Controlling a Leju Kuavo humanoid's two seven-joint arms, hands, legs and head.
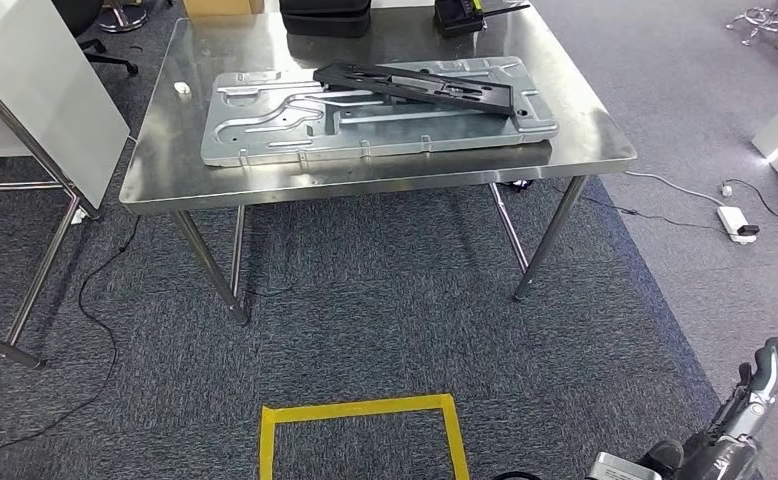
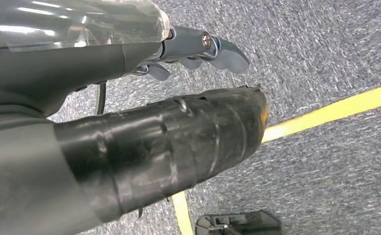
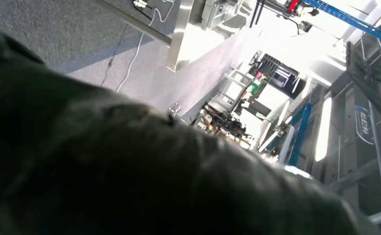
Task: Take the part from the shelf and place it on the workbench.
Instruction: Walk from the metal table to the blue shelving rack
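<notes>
Right robot hand point(image 1: 755, 385) low beside yellow floor tape point(image 1: 363, 410), workbench point(image 1: 165, 170) ahead.

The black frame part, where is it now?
In the head view, the black frame part lies on the grey metal panel on the steel workbench, toward its far right side.

Even overhead light in the head view, the steel desk point(image 1: 365, 175) throwing soft glare and a faint shadow onto the carpet point(image 1: 365, 320); left wrist view sharp on the floor, nearer parts blurred; right wrist view mostly a dark, unfocused mass, background blown out white
</notes>
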